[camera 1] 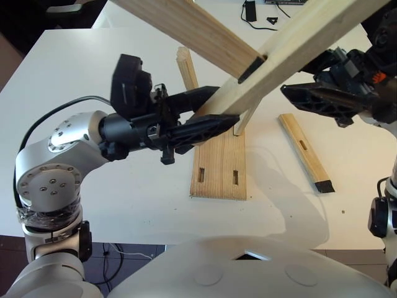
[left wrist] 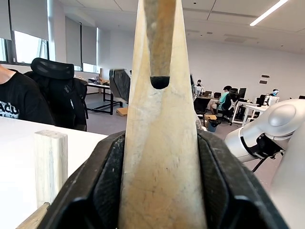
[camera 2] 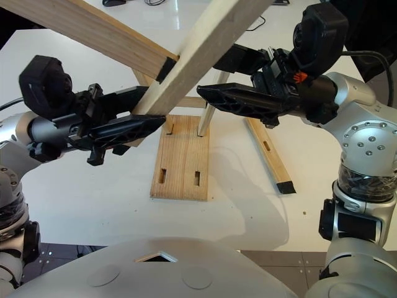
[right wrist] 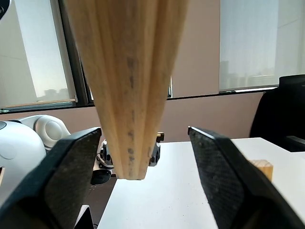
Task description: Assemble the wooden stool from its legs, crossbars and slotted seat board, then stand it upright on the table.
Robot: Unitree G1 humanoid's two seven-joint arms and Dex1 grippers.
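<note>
Wooden leg (camera 1: 310,37) clamped in my left gripper (camera 1: 226,104), right gripper (camera 2: 209,77) gaping around it, I want a square grip before steering it into the seat board (camera 1: 217,167).

Scene brightly and evenly lit. Ceiling strip light (left wrist: 275,10) supplies light from overhead. Windows (right wrist: 248,43) admit daylight and read washed-out white. White tabletop (camera 1: 111,180) carries broad, soft-edged grey shadows right of the slotted seat board (camera 1: 217,162). Wooden leg (left wrist: 159,157) evenly lit on its near face.
</note>
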